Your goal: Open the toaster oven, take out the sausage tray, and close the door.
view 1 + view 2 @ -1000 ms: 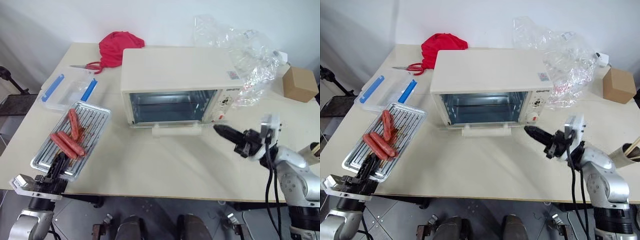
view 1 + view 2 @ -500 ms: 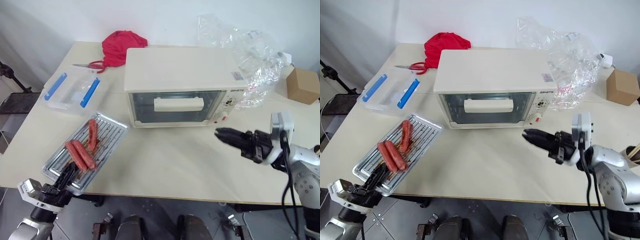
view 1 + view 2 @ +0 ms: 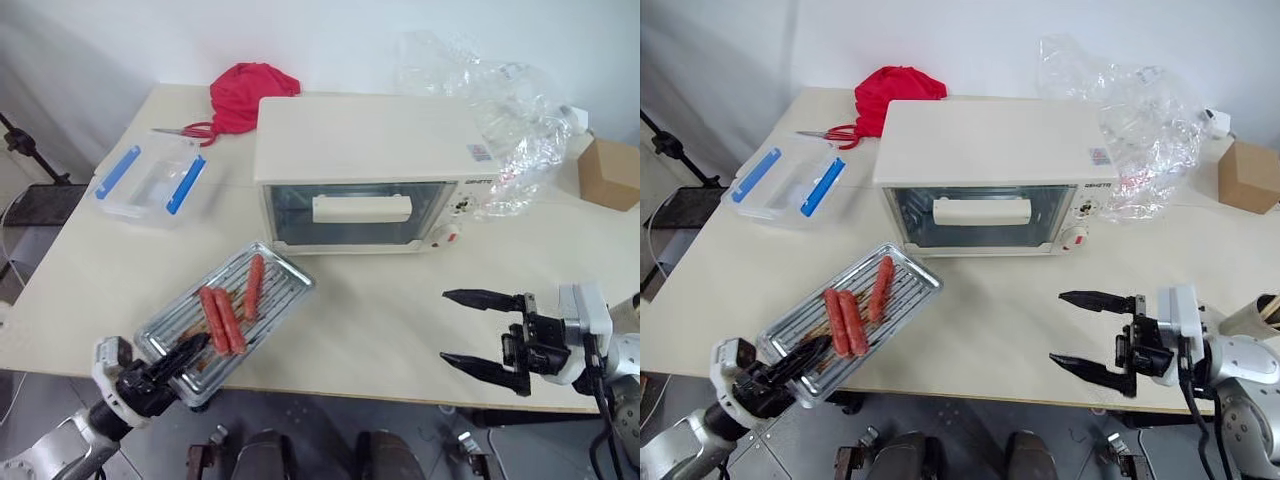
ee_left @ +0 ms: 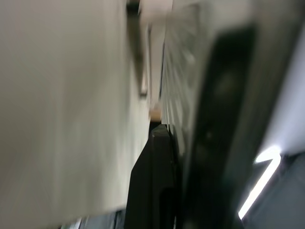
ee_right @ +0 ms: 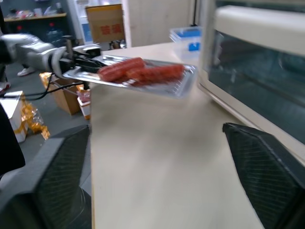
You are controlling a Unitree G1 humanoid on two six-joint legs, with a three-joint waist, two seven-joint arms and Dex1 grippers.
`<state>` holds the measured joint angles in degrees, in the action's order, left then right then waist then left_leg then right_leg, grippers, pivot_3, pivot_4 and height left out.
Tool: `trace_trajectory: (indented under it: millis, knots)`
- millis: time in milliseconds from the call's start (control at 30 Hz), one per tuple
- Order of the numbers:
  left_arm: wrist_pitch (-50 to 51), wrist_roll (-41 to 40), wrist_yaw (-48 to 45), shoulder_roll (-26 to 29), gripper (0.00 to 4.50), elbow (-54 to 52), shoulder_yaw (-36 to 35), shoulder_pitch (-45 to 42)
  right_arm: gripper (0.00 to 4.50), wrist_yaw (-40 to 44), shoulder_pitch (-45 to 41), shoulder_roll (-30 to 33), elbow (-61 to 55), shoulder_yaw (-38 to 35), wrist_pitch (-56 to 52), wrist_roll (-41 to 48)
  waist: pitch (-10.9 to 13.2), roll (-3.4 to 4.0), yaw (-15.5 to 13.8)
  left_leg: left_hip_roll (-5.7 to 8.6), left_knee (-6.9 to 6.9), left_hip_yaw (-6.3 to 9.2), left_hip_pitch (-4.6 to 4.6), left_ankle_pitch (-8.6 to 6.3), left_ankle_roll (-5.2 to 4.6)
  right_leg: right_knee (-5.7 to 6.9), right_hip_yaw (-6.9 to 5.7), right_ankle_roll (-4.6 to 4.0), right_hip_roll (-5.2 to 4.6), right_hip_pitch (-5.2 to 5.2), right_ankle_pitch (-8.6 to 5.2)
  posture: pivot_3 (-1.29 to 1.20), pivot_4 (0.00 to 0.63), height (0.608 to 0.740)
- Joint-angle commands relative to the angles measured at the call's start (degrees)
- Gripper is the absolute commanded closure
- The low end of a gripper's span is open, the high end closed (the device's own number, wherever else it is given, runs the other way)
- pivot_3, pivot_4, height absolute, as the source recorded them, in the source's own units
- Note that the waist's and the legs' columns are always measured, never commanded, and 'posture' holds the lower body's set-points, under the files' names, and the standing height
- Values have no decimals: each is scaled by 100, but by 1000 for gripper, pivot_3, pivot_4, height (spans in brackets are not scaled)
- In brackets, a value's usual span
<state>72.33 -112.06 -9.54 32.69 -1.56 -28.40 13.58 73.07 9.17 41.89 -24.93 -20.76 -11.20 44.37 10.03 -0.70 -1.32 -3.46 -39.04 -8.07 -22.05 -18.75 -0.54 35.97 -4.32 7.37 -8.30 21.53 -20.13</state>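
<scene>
Sausages (image 3: 228,313), three of them, lie in the tray (image 3: 232,315), which the left claw (image 3: 178,360) pinches by its near corner, fingers together on the rim; the pictures do not settle whether the tray rests on the worktop (image 3: 380,330). That edge grip probably keeps the fingers off the food. The oven (image 3: 370,170) stands behind with its door (image 3: 360,212) shut, handle (image 3: 361,208) facing out. The right claw (image 3: 485,330) hangs by the worktop's near edge, fingers wide apart and empty, clear of the door. Judging by this, only setting the tray down remains.
</scene>
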Motion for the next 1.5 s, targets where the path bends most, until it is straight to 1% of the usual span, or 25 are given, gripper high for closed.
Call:
trace_trajectory:
  millis: [33,167,233,367,500,600,700,800,900,1000,1133,1233,1333,1500]
  knots:
    - [163,-94,-225,283,4500,-98,514,-321,30,-113,157,-24,-383,-207,104,72,-1,1,-43,8,0,7,-2,2,-3,0,-5,-3,-9,-2,2,0,150,740]
    - [269,-94,-355,497,4500,234,1038,-1040,30,-368,500,-52,-704,-316,114,2,0,5,-128,40,5,25,-13,8,-14,-6,-8,-19,-29,-5,11,0,150,740]
    - [290,-94,-382,584,4500,383,1181,-1229,30,-422,621,-44,-768,-353,128,-16,-1,3,-157,55,5,32,-17,11,-20,-6,-8,-20,-36,-6,13,0,150,740]
    - [241,-94,-464,670,4500,543,1217,-1246,30,-518,678,-31,-831,-355,114,-30,-2,2,-13,59,10,19,-16,2,-31,-11,-10,-16,-33,-7,17,0,150,740]
    - [252,-94,-576,722,4500,410,1205,-1039,30,-576,701,-17,-861,-355,129,-35,-1,2,82,53,15,9,-9,3,-34,-10,-24,-11,-23,-3,18,0,150,740]
    - [314,-94,-688,864,4500,309,1282,-930,30,-541,775,-12,-853,-402,168,-36,-1,1,129,50,16,10,-8,4,-35,-10,-26,-10,-22,-2,18,0,150,740]
    - [382,-32,-767,1099,4500,286,1466,-1058,30,-456,911,13,-855,-487,202,-12,-1,1,136,49,15,10,-7,5,-35,-10,-25,-9,-22,-2,18,0,150,740]
    - [548,238,-970,1289,4500,305,1674,-1310,30,-391,1057,15,-874,-552,259,5,-1,1,129,51,15,10,-8,5,-35,-11,-24,-9,-22,-3,18,0,150,740]
    - [947,969,-1436,1486,4500,221,2071,-1805,30,-293,1289,-2,-923,-650,327,-28,0,0,71,61,15,14,-10,6,-38,-11,-22,-9,-23,-3,18,0,150,740]
    - [1151,1699,-1923,1473,4500,345,2429,-2361,30,-237,1522,-33,-967,-744,430,-53,0,0,41,69,16,4,-10,6,-38,-14,-17,-9,-23,-1,18,0,150,740]
    - [1153,2540,-2490,1276,4500,694,2768,-2999,30,-219,1711,-88,-981,-832,544,-77,1,-1,11,75,16,-6,-9,5,-36,-13,-16,-7,-18,4,19,0,150,740]
    - [1221,3295,-2936,993,4500,1110,3231,-3743,30,-190,1861,-123,-1001,-887,615,-80,1,-1,-23,71,12,-12,-8,8,-32,-14,-18,1,-7,5,23,0,150,740]
    - [1284,3835,-3280,710,4500,1479,3505,-4253,30,-165,1989,-145,-1017,-946,675,-75,1,-1,-52,74,7,-10,-9,11,-34,-11,-16,5,-7,4,26,0,150,740]
    - [1376,4586,-3716,409,4500,1906,3787,-4749,30,-136,2183,-165,-1004,-1053,756,-67,1,0,-90,78,3,-12,-10,12,-37,-14,-14,26,-8,0,37,0,150,740]
